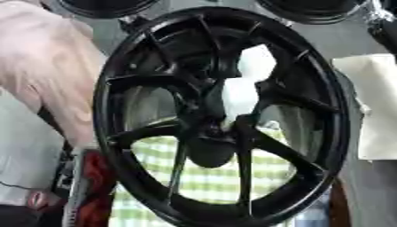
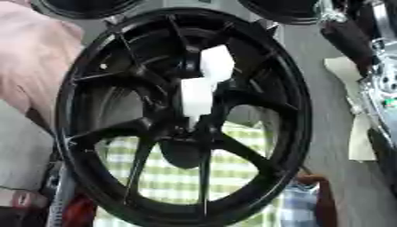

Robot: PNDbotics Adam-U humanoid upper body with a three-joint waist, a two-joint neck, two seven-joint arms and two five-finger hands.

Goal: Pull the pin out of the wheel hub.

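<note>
A black multi-spoke wheel hub (image 1: 155, 146) stands upright and fills most of both views. At its centre, between the spokes, sits a white blocky piece (image 2: 197, 97) with a second white part (image 2: 217, 62) just above it; I cannot tell whether this is the pin. Just below it is a dark rounded boss (image 1: 209, 153). A black and silver stretch of my right arm (image 2: 353, 37) runs down the right edge of the right eye view, apart from the rim. Neither of my hands shows.
A person in a pale pink garment (image 1: 46, 66) stands close against the wheel's left side. A green checked cloth (image 1: 209, 177) shows through the lower spokes. Two more dark wheels (image 1: 310, 9) sit at the top edge. A white sheet (image 1: 376, 102) lies to the right.
</note>
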